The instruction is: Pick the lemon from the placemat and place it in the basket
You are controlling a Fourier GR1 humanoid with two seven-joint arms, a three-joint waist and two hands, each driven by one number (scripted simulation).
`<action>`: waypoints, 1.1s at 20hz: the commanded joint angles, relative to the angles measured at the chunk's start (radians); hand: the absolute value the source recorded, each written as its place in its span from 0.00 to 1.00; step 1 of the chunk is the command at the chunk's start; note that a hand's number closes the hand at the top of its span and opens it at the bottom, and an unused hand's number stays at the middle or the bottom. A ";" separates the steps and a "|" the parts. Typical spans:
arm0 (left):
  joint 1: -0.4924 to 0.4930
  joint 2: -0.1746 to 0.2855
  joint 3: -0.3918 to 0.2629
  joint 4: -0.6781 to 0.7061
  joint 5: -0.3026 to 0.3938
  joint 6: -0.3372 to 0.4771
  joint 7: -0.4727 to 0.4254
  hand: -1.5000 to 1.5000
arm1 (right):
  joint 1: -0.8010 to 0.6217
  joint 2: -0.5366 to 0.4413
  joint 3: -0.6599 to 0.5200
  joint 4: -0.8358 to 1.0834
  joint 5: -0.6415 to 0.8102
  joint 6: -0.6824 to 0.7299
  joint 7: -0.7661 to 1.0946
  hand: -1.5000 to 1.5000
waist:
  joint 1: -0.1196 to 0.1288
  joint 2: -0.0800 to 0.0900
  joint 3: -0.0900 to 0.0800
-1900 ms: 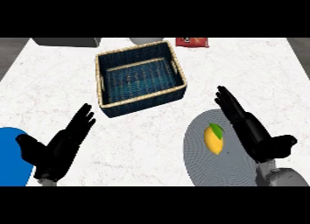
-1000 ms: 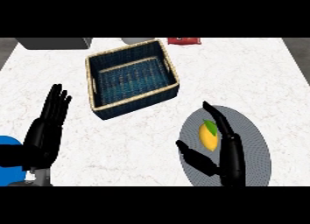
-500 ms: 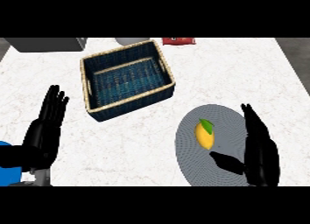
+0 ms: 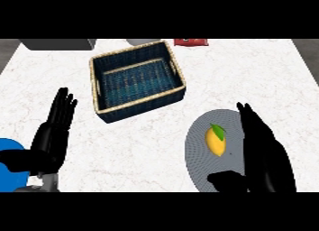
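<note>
Leftward is the small shift I see since half a second ago: my right hand [image 4: 263, 151] has edged closer to the yellow oval lemon with a green leaf [image 4: 216, 141], and its fingertips now reach past the fruit's far end. Those fingers [image 4: 250, 118] are straight and released, grasping nothing. The lemon lies just to their left, with a thin strip of mat showing between, so I read them as apart. The thumb [image 4: 227, 180] juts out leftward, nearer to me than the fruit. The lemon rests on the round grey placemat [image 4: 198, 159], whose right half is covered by this hand.

My left hand [image 4: 49, 143] is near the left edge, fingers [image 4: 61, 108] straight and pointing away from me, released as well. The square woven basket with a dark blue inside [image 4: 141, 108] sits on the white marbled counter [image 4: 255, 72], just right of and beyond those left fingertips, and well apart from the right fingers. It holds nothing that I can see. A blue round shape [image 4: 4, 155] shows beneath and around the left thumb. Far beyond the basket I make out a red packet [image 4: 190, 42] and a grey box [image 4: 56, 43]
</note>
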 commanded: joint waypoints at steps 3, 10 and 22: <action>-0.019 0.007 0.013 -0.001 0.005 -0.014 0.013 0.50 | -0.148 0.098 0.001 -0.057 0.020 0.291 0.310 0.00 | 0.009 0.003 0.003; 0.035 -0.037 -0.033 -0.019 -0.031 0.006 -0.022 0.50 | -0.090 0.130 -0.036 0.021 0.078 0.303 0.264 0.00 | 0.008 0.004 0.005; -0.051 -0.026 0.011 -0.035 -0.031 -0.019 0.070 0.50 | -0.034 0.137 0.055 0.118 0.095 0.134 0.196 0.00 | 0.012 0.005 0.007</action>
